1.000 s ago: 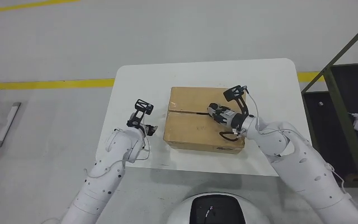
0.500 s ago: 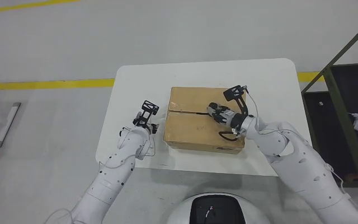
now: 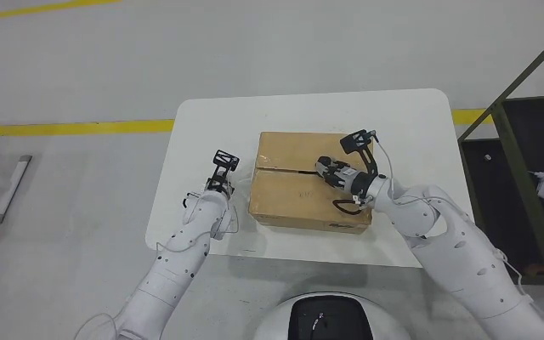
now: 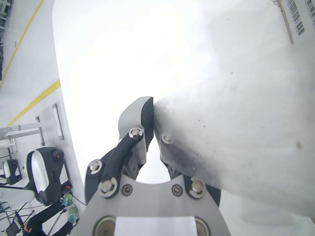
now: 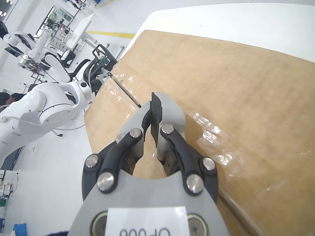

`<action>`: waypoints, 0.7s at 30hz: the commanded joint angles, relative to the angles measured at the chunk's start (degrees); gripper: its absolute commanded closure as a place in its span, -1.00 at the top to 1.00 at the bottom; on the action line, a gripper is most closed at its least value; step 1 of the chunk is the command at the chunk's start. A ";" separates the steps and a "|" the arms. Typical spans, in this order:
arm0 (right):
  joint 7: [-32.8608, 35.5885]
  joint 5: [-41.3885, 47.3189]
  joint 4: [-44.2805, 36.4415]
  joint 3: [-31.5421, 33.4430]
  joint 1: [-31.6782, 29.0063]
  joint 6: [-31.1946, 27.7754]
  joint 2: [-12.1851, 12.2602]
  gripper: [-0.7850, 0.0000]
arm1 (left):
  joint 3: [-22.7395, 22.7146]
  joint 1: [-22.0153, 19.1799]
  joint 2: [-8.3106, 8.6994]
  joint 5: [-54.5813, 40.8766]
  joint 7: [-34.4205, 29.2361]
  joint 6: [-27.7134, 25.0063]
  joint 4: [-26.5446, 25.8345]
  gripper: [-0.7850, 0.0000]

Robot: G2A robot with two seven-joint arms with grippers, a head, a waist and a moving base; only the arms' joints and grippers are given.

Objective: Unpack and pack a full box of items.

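A closed brown cardboard box sits mid-table, with clear tape along its centre seam. My right gripper is over the box top, shut with nothing between its fingers. In the right wrist view its tips are at the seam; I cannot tell if they touch it. My left gripper is over the table just left of the box. It is shut on a thin clear plastic sheet, with the box's labelled corner a little way off to its side.
The white table has free room left of the box and along its far edge. A dark metal frame stands beyond the table's right side. A yellow floor line runs behind.
My left arm has moved forward and slightly right. The right arm and the box have not moved.
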 commanded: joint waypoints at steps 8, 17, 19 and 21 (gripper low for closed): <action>0.02 -0.12 -0.04 0.23 -0.08 -0.09 -0.04 -1.00 | -3.68 1.39 0.24 4.23 -1.80 3.07 -3.70 -1.00; 0.44 0.01 -0.01 0.32 -0.21 -0.33 -0.08 -1.00 | -9.88 5.04 1.71 12.12 -7.42 4.60 -14.53 -1.00; 0.53 0.03 0.06 0.27 -0.28 -0.44 -0.10 -1.00 | -11.25 5.67 1.86 13.45 -8.44 4.56 -17.50 -1.00; 0.67 -0.06 0.09 0.24 -0.35 -0.53 -0.10 -1.00 | -11.81 5.81 1.92 14.95 -8.71 3.87 -19.41 -1.00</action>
